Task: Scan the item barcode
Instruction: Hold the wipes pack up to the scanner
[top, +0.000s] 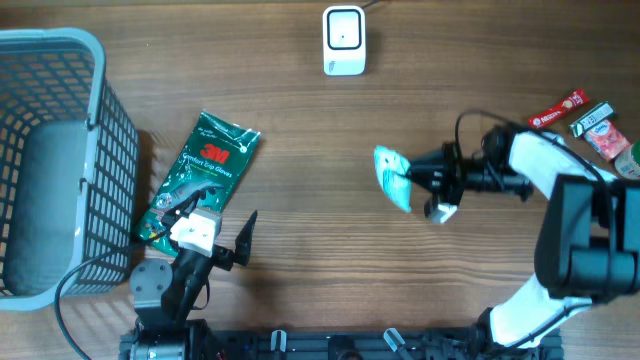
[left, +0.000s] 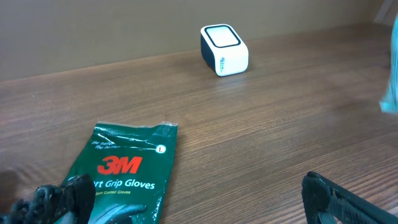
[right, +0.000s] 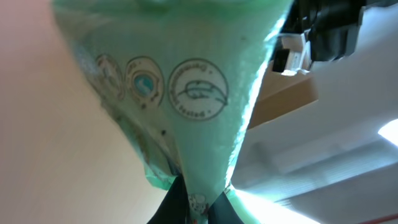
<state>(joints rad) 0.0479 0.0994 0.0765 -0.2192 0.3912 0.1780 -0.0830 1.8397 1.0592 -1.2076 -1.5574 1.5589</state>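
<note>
My right gripper is shut on a pale green packet, holding it up over the middle right of the table. In the right wrist view the packet fills the frame with round printed seals, its lower end pinched between my fingertips. No barcode shows on this face. The white scanner stands at the far middle edge, well apart from the packet, and also shows in the left wrist view. My left gripper is open and well above the table at the front left, with nothing between its fingers.
A green 3M gloves pack lies flat just ahead of the left gripper, its near end by the left finger. A grey mesh basket stands at the far left. Small snack packs lie at the far right.
</note>
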